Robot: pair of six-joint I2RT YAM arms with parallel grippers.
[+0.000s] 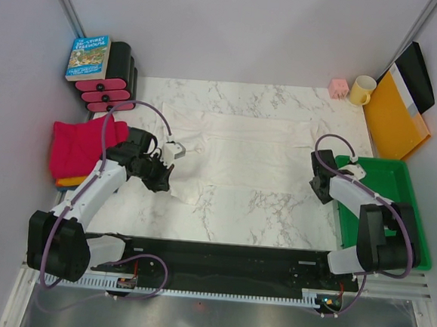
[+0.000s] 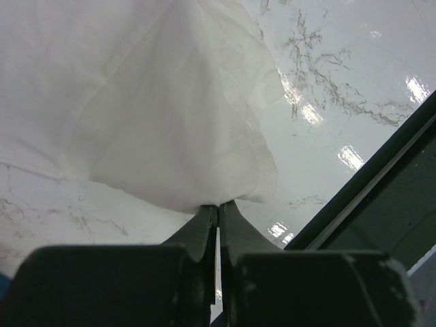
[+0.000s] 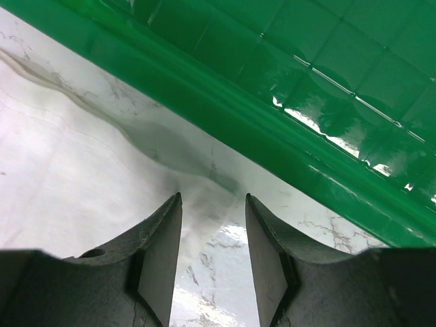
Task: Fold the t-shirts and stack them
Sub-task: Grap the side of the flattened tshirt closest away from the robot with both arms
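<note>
Hem of cream-white shirt pinched in left fingers, pressed together on it, corner raised off tabletop. Rest of it lies spread across tabletop middle. Another corner of cream-white shirt between spread right fingers, low over tabletop just beside green tray. Folded pink shirt sits on orange shirt at left edge.
</note>
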